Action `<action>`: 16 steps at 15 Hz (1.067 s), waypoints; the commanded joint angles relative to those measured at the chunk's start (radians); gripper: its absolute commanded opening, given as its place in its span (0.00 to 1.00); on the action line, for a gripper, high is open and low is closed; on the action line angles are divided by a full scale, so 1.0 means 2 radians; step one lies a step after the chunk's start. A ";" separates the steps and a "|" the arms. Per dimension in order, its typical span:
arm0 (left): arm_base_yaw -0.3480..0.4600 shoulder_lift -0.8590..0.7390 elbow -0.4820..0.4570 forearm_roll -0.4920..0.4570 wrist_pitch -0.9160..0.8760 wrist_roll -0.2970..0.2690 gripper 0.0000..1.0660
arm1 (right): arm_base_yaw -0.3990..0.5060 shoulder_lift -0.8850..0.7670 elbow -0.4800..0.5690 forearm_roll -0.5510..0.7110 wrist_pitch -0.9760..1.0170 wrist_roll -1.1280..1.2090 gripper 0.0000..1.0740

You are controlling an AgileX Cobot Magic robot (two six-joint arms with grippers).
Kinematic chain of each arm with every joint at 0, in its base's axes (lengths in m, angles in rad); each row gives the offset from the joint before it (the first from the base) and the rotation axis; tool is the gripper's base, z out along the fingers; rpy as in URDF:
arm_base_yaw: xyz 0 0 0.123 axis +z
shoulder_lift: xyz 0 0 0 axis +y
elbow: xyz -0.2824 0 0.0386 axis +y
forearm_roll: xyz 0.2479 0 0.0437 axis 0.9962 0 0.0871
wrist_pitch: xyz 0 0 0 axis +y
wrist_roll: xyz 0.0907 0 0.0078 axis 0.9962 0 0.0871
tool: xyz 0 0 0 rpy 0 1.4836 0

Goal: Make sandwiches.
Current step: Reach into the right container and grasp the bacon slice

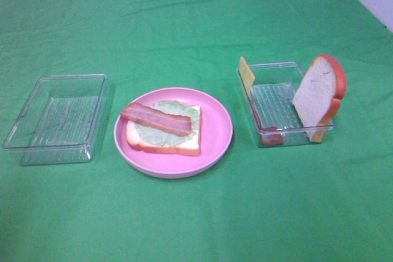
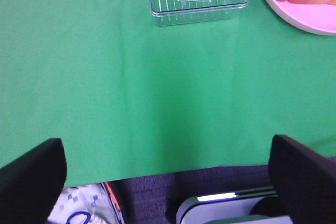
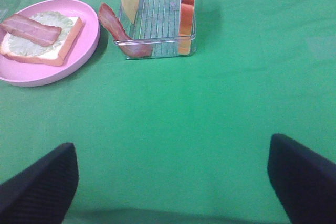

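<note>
**Cheese goes on next**

My left gripper (image 2: 168, 174) and right gripper (image 3: 170, 182) hang released, empty. The sandwich (image 1: 164, 140) on the plate (image 1: 216, 144) is topped by bacon (image 1: 156, 119). I'd pinch the cheese (image 1: 246, 73) by its free top edge, clear of the tray (image 1: 288, 65) wall, then lay it flat.

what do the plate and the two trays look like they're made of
The plate looks like smooth pink plastic, evenly coloured. The left tray and right tray look like clear rigid plastic: the green cloth shows through their ribbed floors.
</note>
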State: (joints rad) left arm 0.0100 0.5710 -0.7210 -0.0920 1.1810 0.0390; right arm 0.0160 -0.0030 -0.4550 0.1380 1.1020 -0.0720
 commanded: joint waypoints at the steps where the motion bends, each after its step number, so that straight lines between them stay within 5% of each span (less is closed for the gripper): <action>1: -0.002 -0.121 0.050 0.001 -0.004 -0.002 0.92 | -0.001 -0.016 0.003 0.003 -0.001 -0.005 0.88; 4: -0.002 -0.291 0.082 0.006 0.000 -0.003 0.92 | -0.001 -0.016 0.003 0.003 -0.001 -0.005 0.88; 16: -0.001 -0.295 0.103 0.008 -0.052 -0.006 0.92 | -0.001 -0.013 0.002 0.008 -0.001 -0.005 0.88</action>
State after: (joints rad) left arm 0.0100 -0.0070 -0.5180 -0.0740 1.0960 0.0360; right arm 0.0160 -0.0030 -0.4550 0.1530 1.1020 -0.0720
